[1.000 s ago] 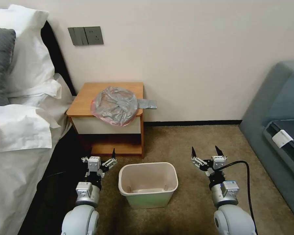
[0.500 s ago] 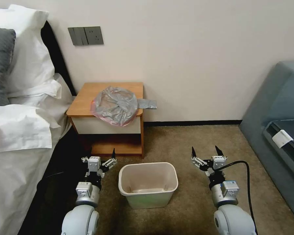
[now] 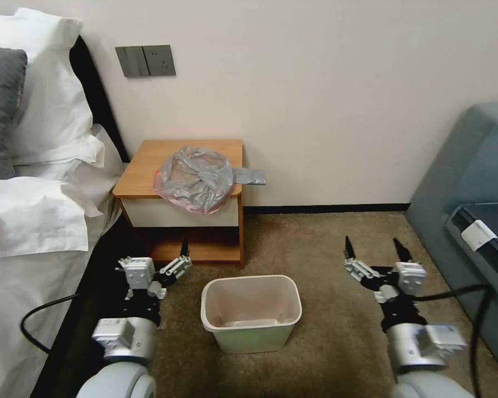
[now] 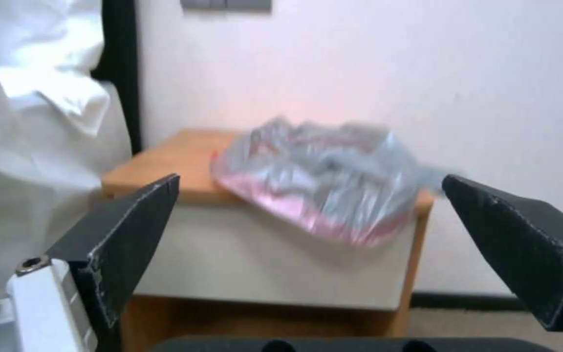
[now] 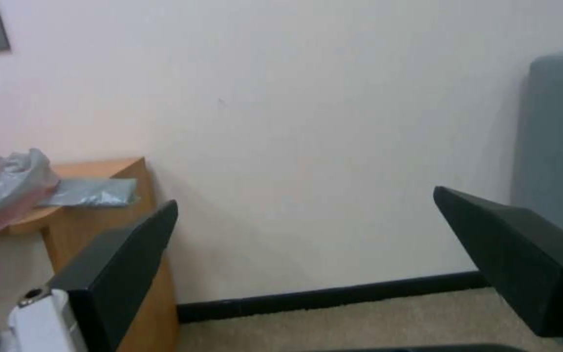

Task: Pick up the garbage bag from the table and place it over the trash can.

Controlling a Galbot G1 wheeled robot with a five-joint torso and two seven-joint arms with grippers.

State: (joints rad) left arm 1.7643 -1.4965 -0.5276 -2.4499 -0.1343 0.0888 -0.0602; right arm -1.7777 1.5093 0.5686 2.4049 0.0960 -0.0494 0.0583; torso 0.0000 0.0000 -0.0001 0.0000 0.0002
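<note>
Left pincer (image 3: 157, 262) below garbage bag (image 3: 195, 178)

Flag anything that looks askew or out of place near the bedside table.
The crinkly translucent grey garbage bag lies crumpled on the orange-brown wooden table, spilling over its front edge, with a flat grey strip sticking out past the right side. Nothing looks spilled or damaged.

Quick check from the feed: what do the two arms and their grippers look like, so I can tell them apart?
They look alike: the left gripper and right gripper each have two black tapered fingers on white-and-silver mounts, black wrists, silver-grey forearm shells. A black cable loops beside the left arm, another beside the right.
</note>
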